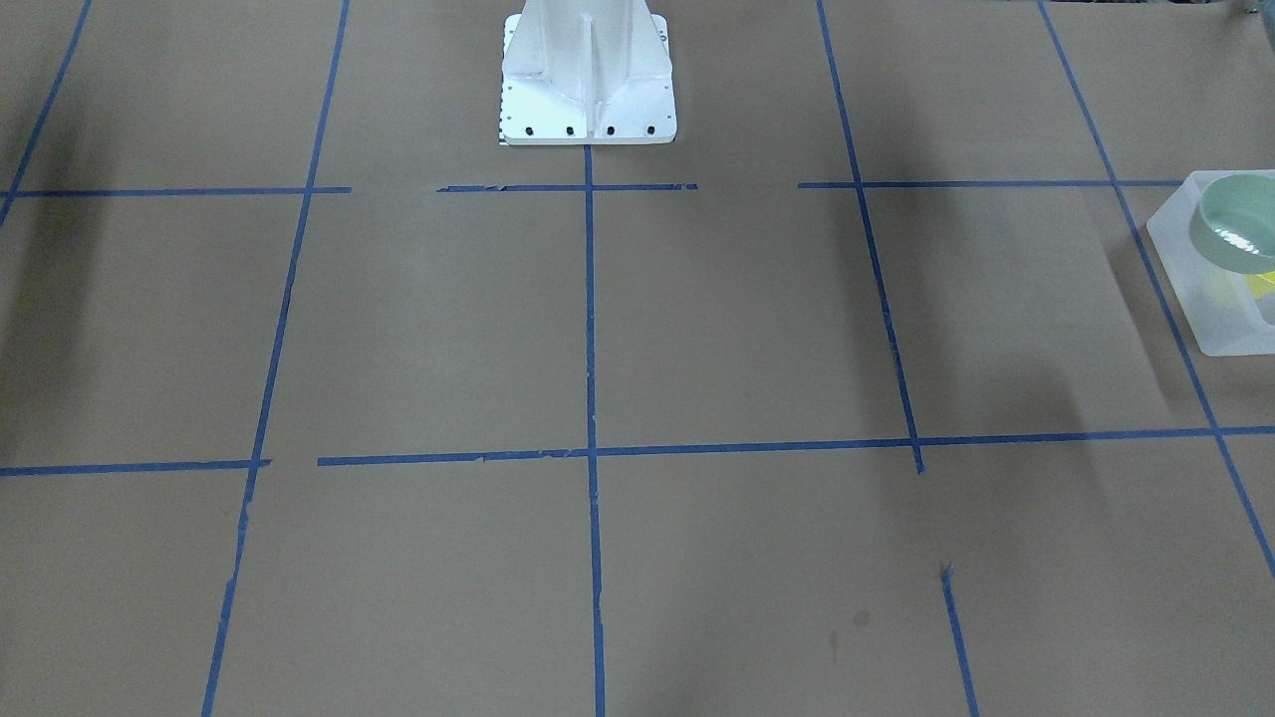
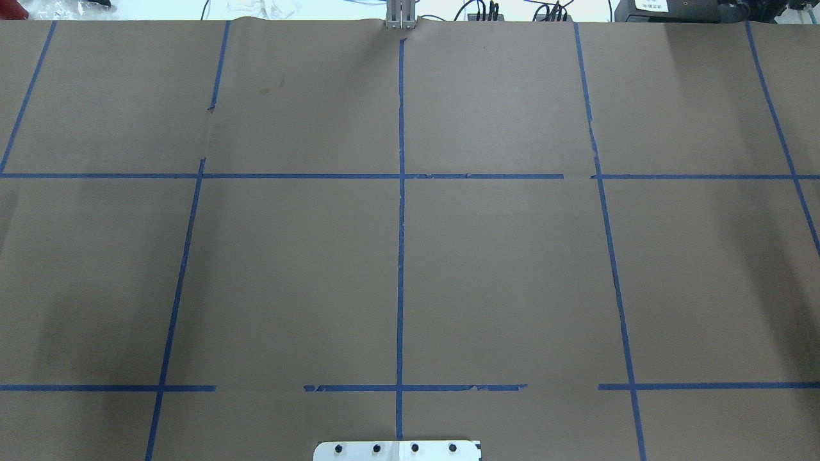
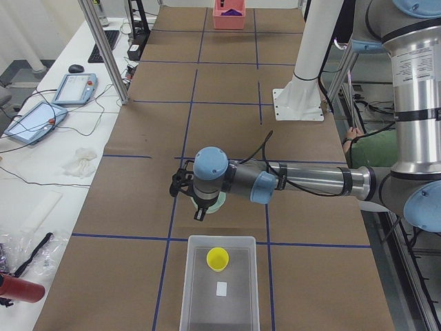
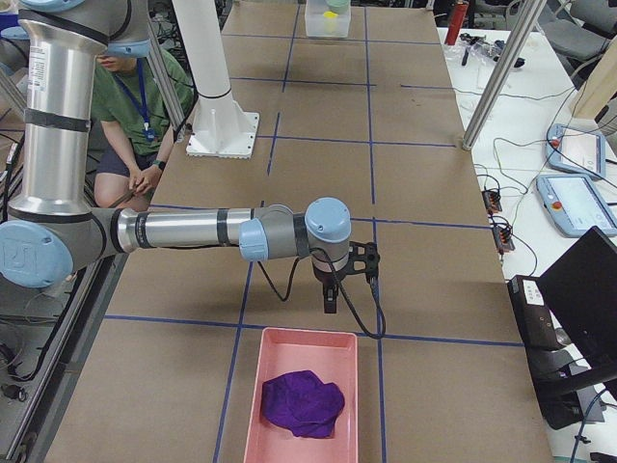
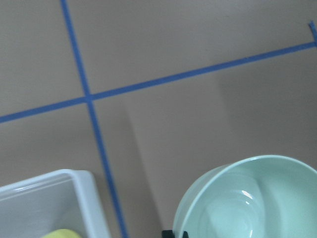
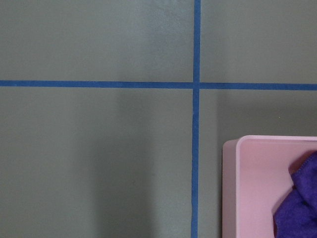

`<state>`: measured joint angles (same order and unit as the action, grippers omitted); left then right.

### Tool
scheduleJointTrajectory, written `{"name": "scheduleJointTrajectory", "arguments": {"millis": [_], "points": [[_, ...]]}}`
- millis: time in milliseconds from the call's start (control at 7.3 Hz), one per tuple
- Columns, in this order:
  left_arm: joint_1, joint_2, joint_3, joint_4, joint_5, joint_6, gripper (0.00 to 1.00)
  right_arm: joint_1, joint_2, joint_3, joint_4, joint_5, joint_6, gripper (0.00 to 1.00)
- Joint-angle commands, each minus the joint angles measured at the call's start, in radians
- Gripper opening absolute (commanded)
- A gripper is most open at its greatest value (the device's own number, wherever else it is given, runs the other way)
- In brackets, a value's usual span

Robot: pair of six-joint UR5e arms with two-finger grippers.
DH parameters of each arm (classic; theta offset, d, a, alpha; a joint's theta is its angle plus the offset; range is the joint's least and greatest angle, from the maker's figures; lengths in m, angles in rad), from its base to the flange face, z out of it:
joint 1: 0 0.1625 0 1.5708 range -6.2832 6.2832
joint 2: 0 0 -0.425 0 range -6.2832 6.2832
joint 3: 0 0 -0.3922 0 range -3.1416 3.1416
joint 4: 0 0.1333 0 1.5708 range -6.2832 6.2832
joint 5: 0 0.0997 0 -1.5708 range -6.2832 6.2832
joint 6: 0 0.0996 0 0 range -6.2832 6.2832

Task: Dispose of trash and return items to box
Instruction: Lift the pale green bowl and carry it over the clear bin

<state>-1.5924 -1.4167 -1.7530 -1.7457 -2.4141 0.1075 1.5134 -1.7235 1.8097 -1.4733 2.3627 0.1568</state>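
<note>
The pale green bowl [image 3: 213, 205] hangs under my left gripper [image 3: 200, 210], just short of the box [image 3: 219, 283]. In the left wrist view a dark fingertip [image 5: 173, 234] sits at the rim of the bowl [image 5: 247, 203], so the gripper looks shut on it. The yellow cup [image 3: 218, 258] stands inside the frosted box, and the box corner [image 5: 84, 193] shows beside the bowl. In the front view the bowl [image 1: 1240, 224] floats over the box [image 1: 1210, 309] at the right edge. My right gripper [image 4: 330, 299] hovers near a pink bin; I cannot tell whether it is open or shut.
A pink bin [image 4: 304, 395] holding a purple cloth [image 4: 301, 403] lies at the table's right end, also in the right wrist view [image 6: 257, 188]. The robot's white base [image 1: 588, 80] stands mid-table. Blue tape lines grid the brown paper.
</note>
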Motion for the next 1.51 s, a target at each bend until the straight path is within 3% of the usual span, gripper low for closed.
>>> {"name": "scheduleJointTrajectory", "arguments": {"millis": [0,137,411,822,959,1096,1233,1370], "points": [[-0.156,-0.069,0.233,0.045,0.003,0.212,0.0,0.001,0.013,-0.003,0.061,0.007,0.004,1.0],[-0.187,-0.093,0.365,0.038,0.018,0.285,0.0,-0.001,0.013,-0.003,0.067,0.012,0.035,1.0],[-0.238,-0.094,0.45,0.026,0.085,0.297,0.0,-0.001,0.013,-0.001,0.07,0.036,0.095,1.0],[-0.236,-0.09,0.653,-0.186,0.131,0.269,0.0,-0.001,0.013,0.002,0.071,0.036,0.095,1.0],[-0.236,-0.076,0.642,-0.192,0.138,0.268,0.2,-0.001,0.013,0.002,0.07,0.036,0.095,1.0],[-0.236,-0.08,0.638,-0.192,0.138,0.258,0.7,-0.001,0.013,0.002,0.07,0.036,0.095,1.0],[-0.236,-0.087,0.61,-0.195,0.138,0.192,1.0,-0.001,0.013,0.003,0.071,0.036,0.095,1.0],[-0.236,-0.093,0.571,-0.195,0.138,0.158,1.0,-0.001,0.013,0.008,0.071,0.036,0.095,1.0]]}}
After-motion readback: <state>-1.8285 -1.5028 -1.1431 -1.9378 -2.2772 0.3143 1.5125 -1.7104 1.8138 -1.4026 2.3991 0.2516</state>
